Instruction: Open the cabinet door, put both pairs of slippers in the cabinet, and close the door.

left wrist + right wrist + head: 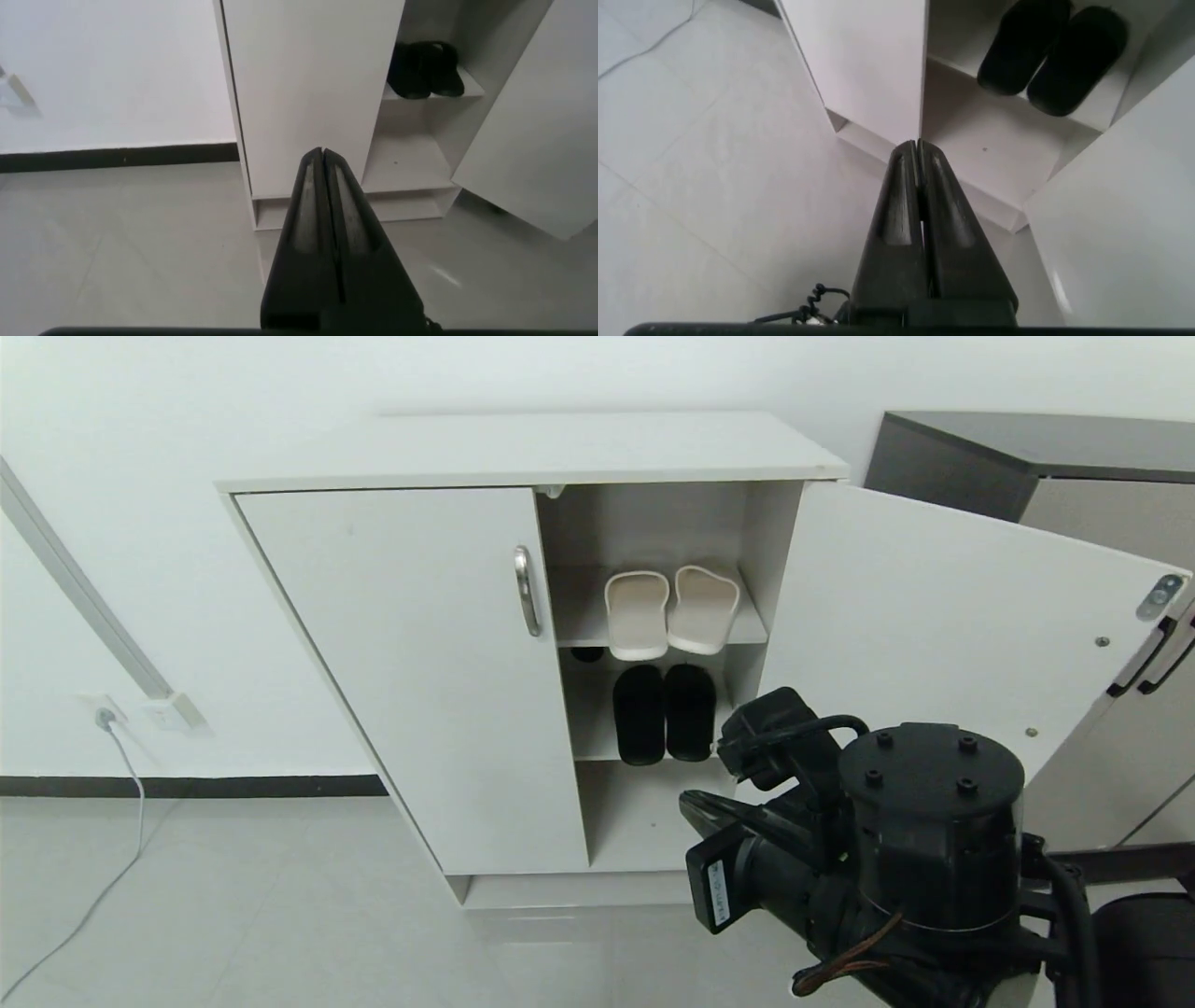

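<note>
My right claw (919, 149) is clenched empty, fingers pressed together, pointing toward the bottom bay of the white board cabinet (560, 448). My left claw (322, 154) is clenched empty too (over pale grey floor tiles (121, 243)). Inside, the cream moulded slippers (670, 609) lie on the top shelf (579, 611), the black moulded slippers (665, 711) lie one level down, and the flat white right door (934, 616) stands open.

Plain indoor room: white wall (140, 523), tiled floor (243, 915), cabinet (401, 663), wall socket (105, 715).
</note>
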